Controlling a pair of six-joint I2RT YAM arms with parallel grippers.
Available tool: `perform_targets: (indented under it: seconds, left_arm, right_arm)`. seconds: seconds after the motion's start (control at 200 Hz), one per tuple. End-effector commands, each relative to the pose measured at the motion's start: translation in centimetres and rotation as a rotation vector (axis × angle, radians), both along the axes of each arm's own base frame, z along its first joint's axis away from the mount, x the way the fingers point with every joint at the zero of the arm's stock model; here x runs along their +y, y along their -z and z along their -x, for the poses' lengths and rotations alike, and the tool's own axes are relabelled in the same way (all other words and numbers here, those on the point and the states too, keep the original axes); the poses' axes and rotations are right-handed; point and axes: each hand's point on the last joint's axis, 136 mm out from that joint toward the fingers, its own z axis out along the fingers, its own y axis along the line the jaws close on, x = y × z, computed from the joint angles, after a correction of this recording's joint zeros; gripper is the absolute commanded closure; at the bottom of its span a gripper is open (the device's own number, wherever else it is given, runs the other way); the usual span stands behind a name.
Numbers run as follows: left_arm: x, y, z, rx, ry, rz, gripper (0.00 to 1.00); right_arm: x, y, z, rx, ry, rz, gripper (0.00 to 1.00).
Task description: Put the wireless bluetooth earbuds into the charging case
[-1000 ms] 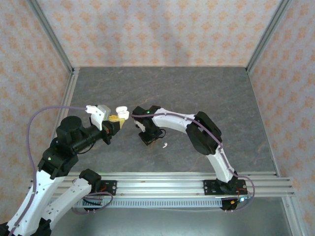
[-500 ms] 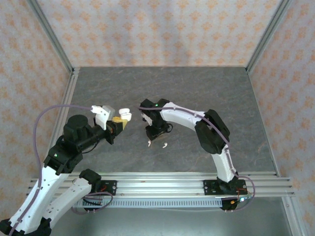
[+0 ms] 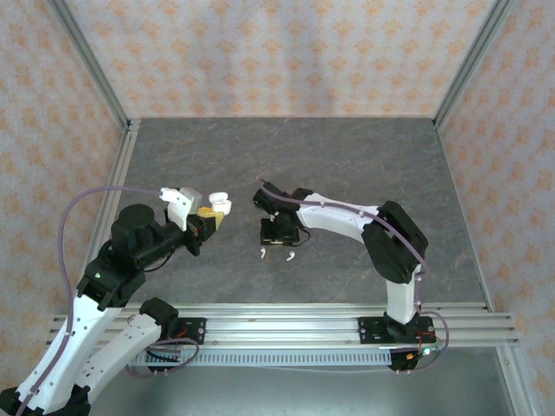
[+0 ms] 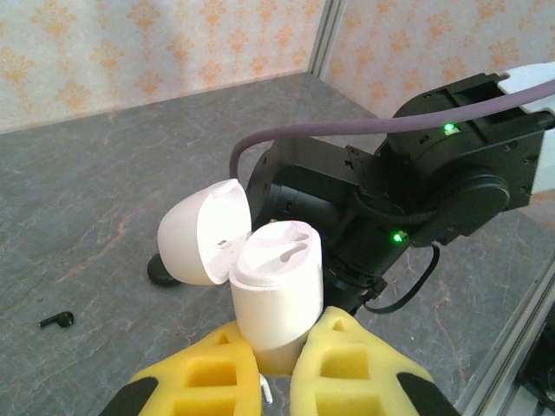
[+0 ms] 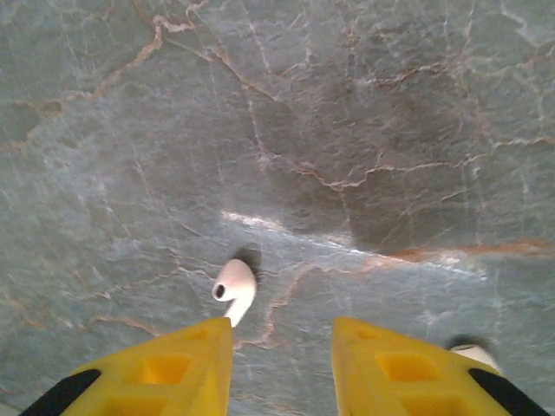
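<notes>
My left gripper [image 4: 277,336] is shut on the base of an open white charging case [image 4: 279,286], held upright with its lid [image 4: 199,232] tipped back and both sockets empty. In the top view the left gripper [image 3: 206,215] holds this case [image 3: 218,202] at centre left. My right gripper [image 5: 282,334] is open and points down at the table. One white earbud [image 5: 236,289] lies just ahead of its left finger, and a second white earbud [image 5: 475,353] peeks out beside the right finger. From above, the right gripper [image 3: 278,241] hangs between these earbuds [image 3: 260,253] [image 3: 290,256]. A black earbud [image 4: 56,320] lies on the table.
A dark rounded object [image 4: 160,269] sits on the table behind the case lid. The right arm's black wrist [image 4: 416,191] is close behind the held case. The grey stone table [image 3: 347,165] has open room at the back, and metal rails [image 3: 286,325] run along the near edge.
My right gripper has shifted right and back, uncovering a white earbud on its left. The left arm drew the case slightly right earlier and has since held still.
</notes>
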Motion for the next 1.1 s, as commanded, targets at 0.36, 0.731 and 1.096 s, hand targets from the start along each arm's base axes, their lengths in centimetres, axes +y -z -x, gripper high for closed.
perform_targets:
  seconds: [0.36,0.731,1.096]
  left_arm:
    - [-0.3,0.6,0.1,-0.009,0.014,0.011,1.00]
    - [-0.5,1.7,-0.3,0.003,0.014,0.013,1.00]
    - [-0.7,2.1,-0.6,-0.011,0.020,0.019,1.00]
  right_arm:
    - [1.8,1.8,-0.6,0.004,0.115,0.112,0.64]
    - [1.9,3.3,-0.1,0.045,0.105,0.144,0.67]
    - [1.8,4.3,1.0,0.083,0.086,0.179,0.70]
